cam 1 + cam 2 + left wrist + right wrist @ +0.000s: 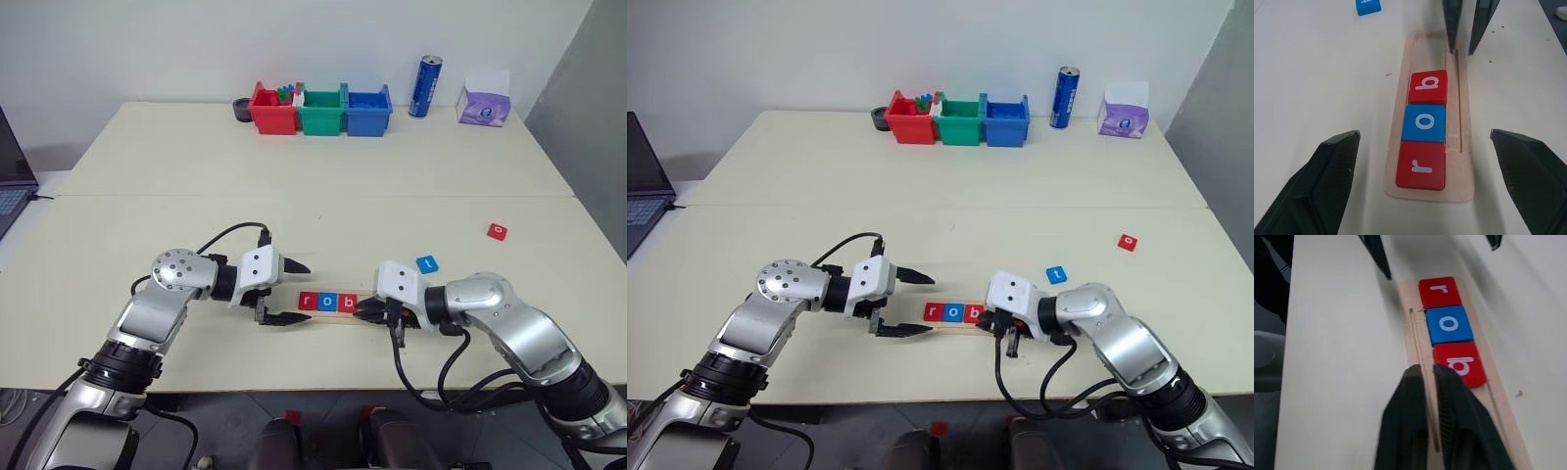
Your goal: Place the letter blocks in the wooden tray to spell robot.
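Tabletop wooden tray (1463,161): tiles "r", "o", "b".

The wooden tray (1465,161) holds letter blocks (1423,122) reading "r", "o", "b".

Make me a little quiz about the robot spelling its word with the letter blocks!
1. Which letters already sit in the wooden tray?
2. True or false: the left gripper is open.
3. What colour is the block with t lying on the table: A red, B blue, C green?

Key: 1. r, o, b. 2. True. 3. B.
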`<act>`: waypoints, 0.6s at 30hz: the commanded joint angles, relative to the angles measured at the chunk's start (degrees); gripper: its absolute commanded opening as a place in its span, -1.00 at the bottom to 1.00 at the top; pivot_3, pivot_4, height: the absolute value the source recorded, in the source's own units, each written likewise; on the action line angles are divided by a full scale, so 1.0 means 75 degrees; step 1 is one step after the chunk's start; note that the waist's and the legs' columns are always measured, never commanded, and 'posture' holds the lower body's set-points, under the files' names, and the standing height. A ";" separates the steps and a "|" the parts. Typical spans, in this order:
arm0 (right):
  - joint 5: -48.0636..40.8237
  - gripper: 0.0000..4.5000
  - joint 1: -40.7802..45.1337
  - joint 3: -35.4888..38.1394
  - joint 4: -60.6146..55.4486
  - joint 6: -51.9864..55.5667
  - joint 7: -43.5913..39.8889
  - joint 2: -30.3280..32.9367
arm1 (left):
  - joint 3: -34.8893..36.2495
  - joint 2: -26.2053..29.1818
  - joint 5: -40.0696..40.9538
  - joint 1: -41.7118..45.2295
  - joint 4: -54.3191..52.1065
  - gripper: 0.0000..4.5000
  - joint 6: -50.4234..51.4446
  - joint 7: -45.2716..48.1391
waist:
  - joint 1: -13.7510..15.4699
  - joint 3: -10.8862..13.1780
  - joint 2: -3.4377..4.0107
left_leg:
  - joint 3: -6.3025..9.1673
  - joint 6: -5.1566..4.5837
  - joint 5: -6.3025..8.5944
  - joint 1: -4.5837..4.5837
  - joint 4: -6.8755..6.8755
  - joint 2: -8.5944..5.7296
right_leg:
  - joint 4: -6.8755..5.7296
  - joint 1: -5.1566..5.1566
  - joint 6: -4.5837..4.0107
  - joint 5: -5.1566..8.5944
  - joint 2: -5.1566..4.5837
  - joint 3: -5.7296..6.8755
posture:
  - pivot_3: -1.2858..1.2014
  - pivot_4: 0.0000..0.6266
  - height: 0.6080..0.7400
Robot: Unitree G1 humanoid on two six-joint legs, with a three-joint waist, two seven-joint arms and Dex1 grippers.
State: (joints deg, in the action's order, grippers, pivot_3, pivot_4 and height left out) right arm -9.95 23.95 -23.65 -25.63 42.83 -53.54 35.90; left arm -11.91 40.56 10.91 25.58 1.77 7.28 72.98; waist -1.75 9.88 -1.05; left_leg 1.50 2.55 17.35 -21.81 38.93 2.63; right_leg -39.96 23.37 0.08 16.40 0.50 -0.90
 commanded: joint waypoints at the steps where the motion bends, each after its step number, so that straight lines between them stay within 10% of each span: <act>1: 0.0152 -0.99 -0.0010 -0.0136 -0.0194 -0.0135 0.0152 -0.0001 | 0.0069 0.0002 0.0011 0.0139 -0.0057 1.00 -0.0087 0.0000 | 0.0007 0.0000 0.0000 | 0.0000 0.0000 0.0000 -0.0001 0.0000 0.0000 | 0.0001 0.0000 0.0000 0.0000 0.0000 0.0000 | 0.03 -0.52 1.00; 18: 0.0670 -0.99 0.0274 -0.0445 0.0587 -0.0276 0.0501 -0.0397 | 0.0077 0.0019 0.0012 0.0109 -0.0159 1.00 -0.0064 -0.0011 | 0.0009 0.0000 0.0000 | -0.0001 0.0000 0.0000 -0.0001 0.0000 -0.0001 | 0.0002 0.0000 0.0000 0.0000 -0.0001 0.0000 | 0.03 -0.52 1.00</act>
State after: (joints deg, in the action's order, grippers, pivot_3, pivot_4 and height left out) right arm -5.36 24.56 -27.00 -20.78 41.80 -50.18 33.36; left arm -11.91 40.55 10.86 25.58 2.21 7.21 73.09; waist -1.69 9.88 -1.05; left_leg 1.49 2.55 17.35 -21.82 38.93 2.63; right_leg -39.95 23.37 0.08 16.40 0.49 -0.91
